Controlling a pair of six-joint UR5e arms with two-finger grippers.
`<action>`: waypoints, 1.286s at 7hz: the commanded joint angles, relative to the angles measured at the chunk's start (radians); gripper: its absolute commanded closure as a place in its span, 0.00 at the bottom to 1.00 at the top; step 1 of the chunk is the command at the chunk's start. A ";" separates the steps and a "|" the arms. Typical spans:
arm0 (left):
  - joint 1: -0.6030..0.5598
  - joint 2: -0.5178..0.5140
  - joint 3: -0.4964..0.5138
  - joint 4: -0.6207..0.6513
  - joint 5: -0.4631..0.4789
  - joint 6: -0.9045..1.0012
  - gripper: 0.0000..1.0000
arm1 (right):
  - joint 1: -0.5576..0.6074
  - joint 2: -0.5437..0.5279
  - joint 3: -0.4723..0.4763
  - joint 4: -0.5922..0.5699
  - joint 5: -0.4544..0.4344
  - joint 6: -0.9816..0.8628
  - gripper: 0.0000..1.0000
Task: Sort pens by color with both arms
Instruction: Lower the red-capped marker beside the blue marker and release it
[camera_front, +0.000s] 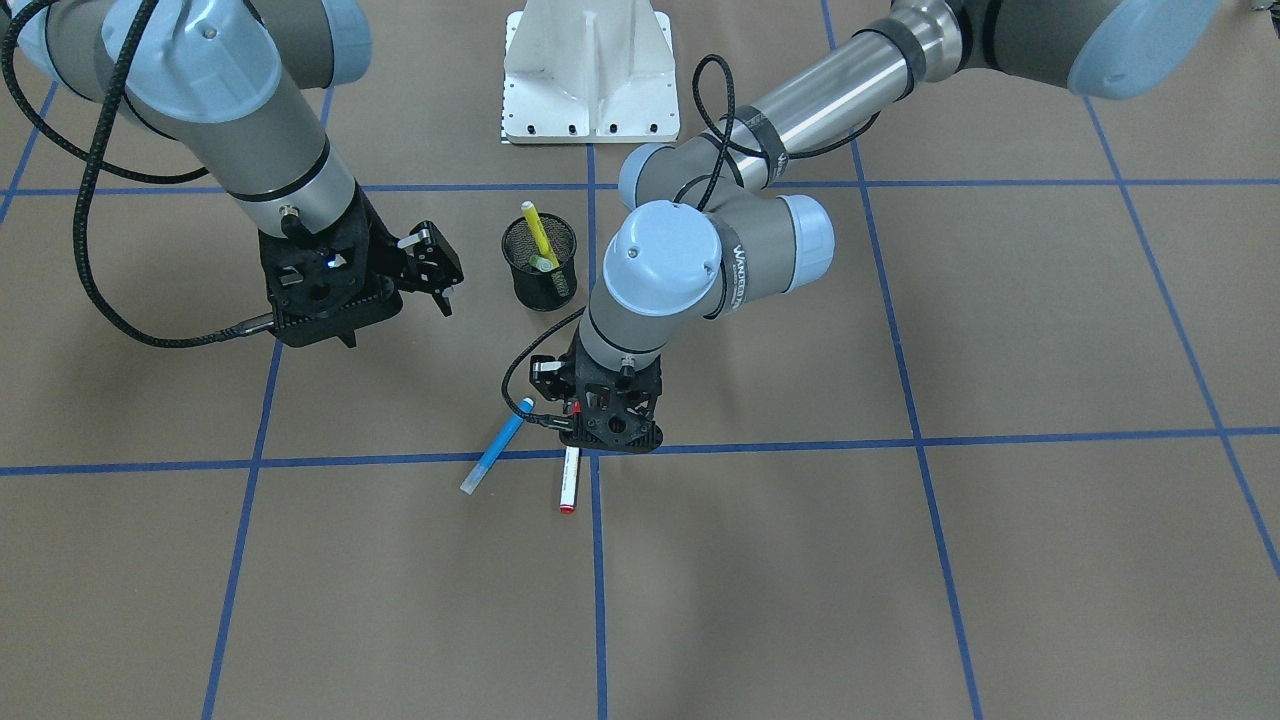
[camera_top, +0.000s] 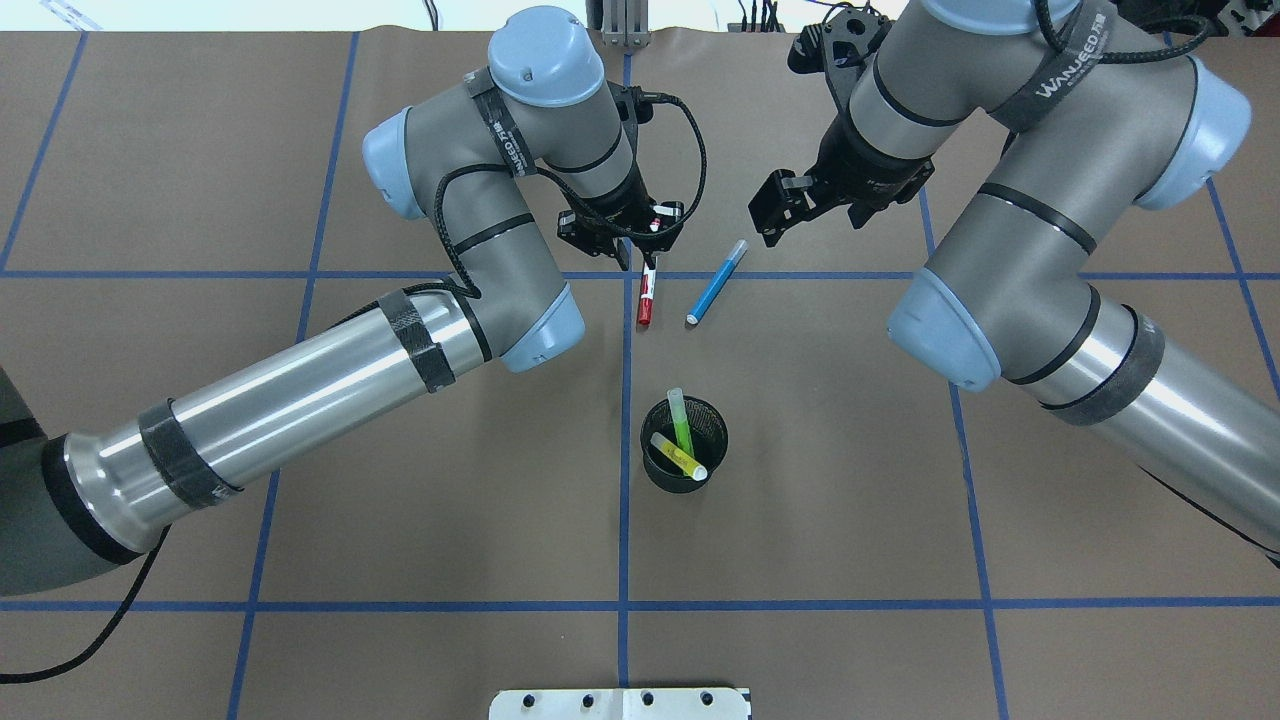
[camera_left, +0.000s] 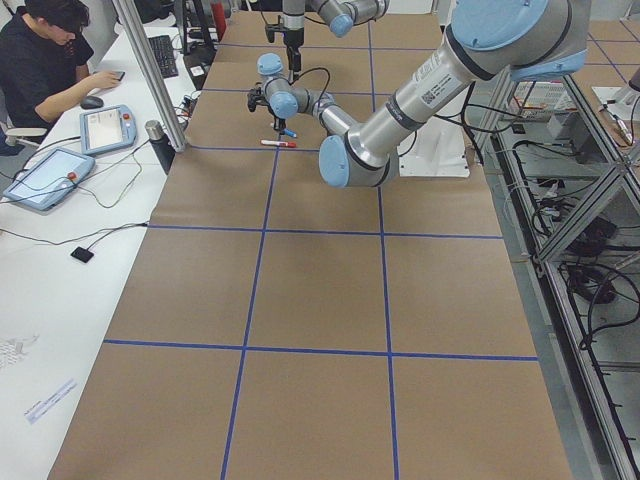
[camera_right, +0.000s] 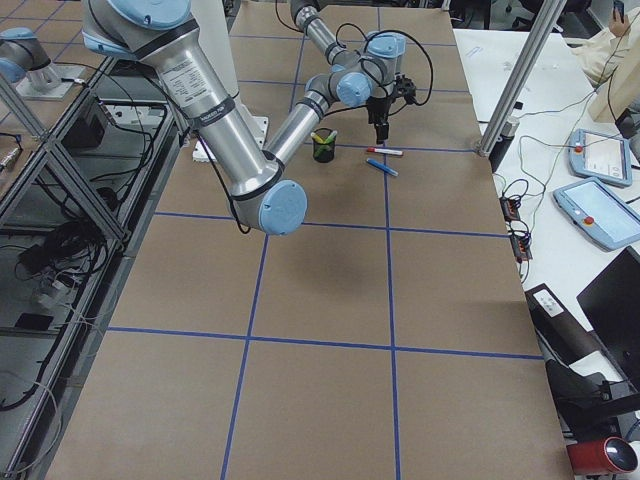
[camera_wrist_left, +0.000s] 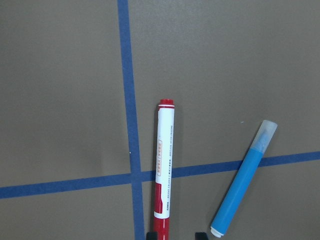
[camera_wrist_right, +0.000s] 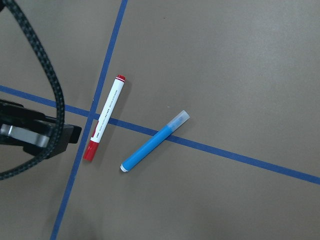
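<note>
A red-capped pen with a white barrel (camera_top: 646, 295) lies on the brown table next to a blue pen (camera_top: 716, 282). My left gripper (camera_top: 638, 255) hangs open right over the red pen's capped end. In the left wrist view its two fingertips (camera_wrist_left: 156, 235) stand apart at the bottom edge, the red pen (camera_wrist_left: 164, 170) beside one of them and the blue pen (camera_wrist_left: 243, 180) off to the right. My right gripper (camera_top: 775, 215) hovers open beyond the blue pen, holding nothing. A green pen (camera_top: 680, 420) and a yellow pen (camera_top: 678, 455) stand in the black mesh cup (camera_top: 655, 470).
The white pedestal base (camera_top: 620, 703) sits at the robot's edge of the table. Blue tape lines (camera_top: 800, 275) cross the brown surface in a grid. In the exterior left view a person (camera_left: 50, 50) sits at a side desk with tablets (camera_left: 45, 175).
</note>
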 joint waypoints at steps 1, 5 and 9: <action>-0.019 0.006 -0.039 0.013 -0.012 0.002 0.46 | -0.002 0.005 0.000 0.000 0.000 0.010 0.01; -0.114 0.222 -0.357 0.209 -0.141 0.115 0.47 | -0.111 0.087 -0.025 0.000 -0.097 0.170 0.03; -0.148 0.382 -0.622 0.391 -0.139 0.180 0.48 | -0.241 0.095 -0.011 0.064 -0.240 0.251 0.11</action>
